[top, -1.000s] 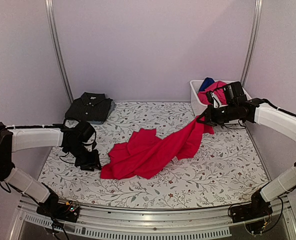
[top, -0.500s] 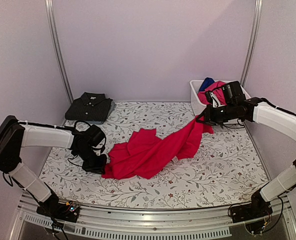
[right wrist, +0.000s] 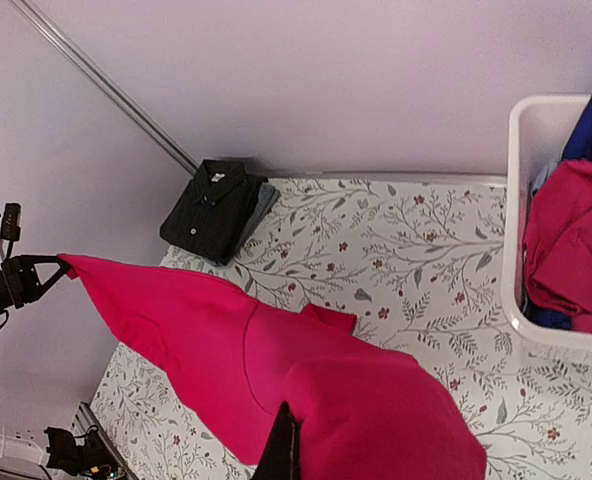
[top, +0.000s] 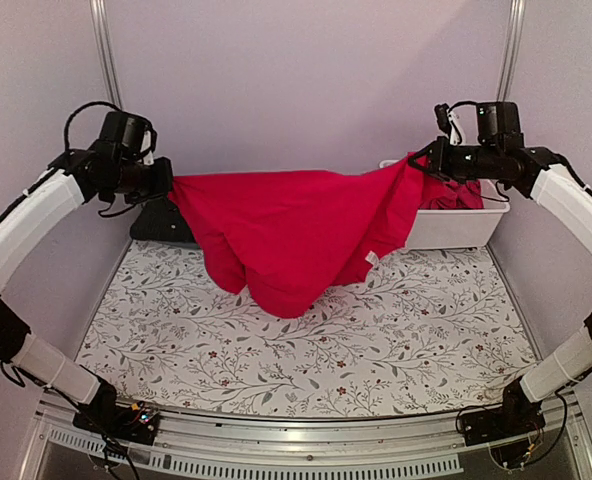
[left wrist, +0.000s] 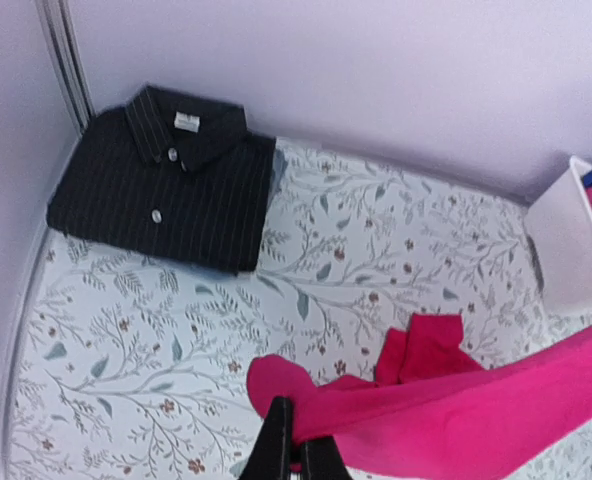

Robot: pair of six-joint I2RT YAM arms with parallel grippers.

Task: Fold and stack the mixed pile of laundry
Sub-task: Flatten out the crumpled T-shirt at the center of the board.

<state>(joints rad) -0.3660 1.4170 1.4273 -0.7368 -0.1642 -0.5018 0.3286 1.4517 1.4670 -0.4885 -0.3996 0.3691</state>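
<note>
The red tee (top: 286,235) is held stretched between the left gripper (top: 169,181) and the right gripper (top: 414,160), each clamped on an edge; spreading is judged in hand, and a flat lay-down below them is called for next

White-shelled L arm (top: 21,225) & R arm (top: 576,200), blk joints, looped blk cables, blk L pincer (left wrist: 294,440).

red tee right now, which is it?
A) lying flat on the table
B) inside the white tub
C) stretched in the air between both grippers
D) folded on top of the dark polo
C: the left gripper and the right gripper each pinch an end of the red tee, which hangs spread between them above the floral cloth.
</note>
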